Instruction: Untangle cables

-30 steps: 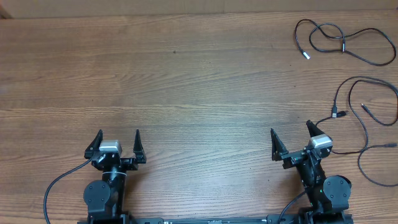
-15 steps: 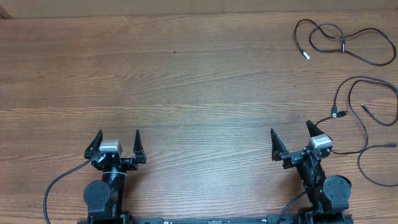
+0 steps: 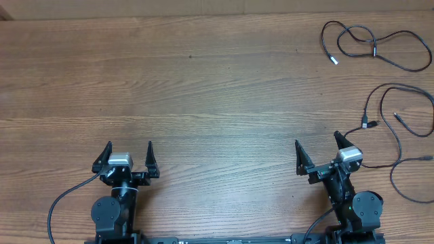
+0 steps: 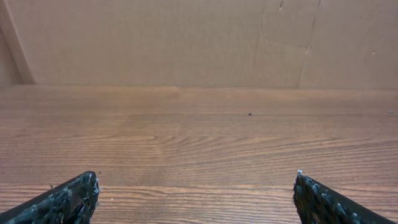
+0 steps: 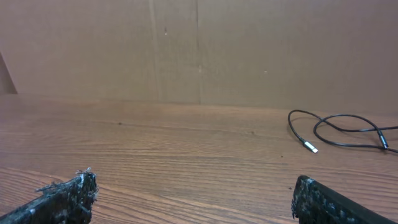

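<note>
One thin black cable [image 3: 383, 49] with a silver-tipped plug lies in loose loops at the table's far right corner; it also shows in the right wrist view [image 5: 339, 134]. A second black cable [image 3: 400, 139] loops along the right edge, its plug near my right gripper. My left gripper [image 3: 127, 150] is open and empty at the near left; its view [image 4: 196, 186] shows bare wood and the cardboard wall. My right gripper [image 3: 317, 146] is open and empty at the near right, just left of the second cable, and it also shows in its own view [image 5: 193, 186].
The wooden table [image 3: 203, 88] spreads between the arms and the far edge. A brown cardboard wall [image 4: 186, 37] stands behind the table. Thick black arm wires hang near both bases at the front edge.
</note>
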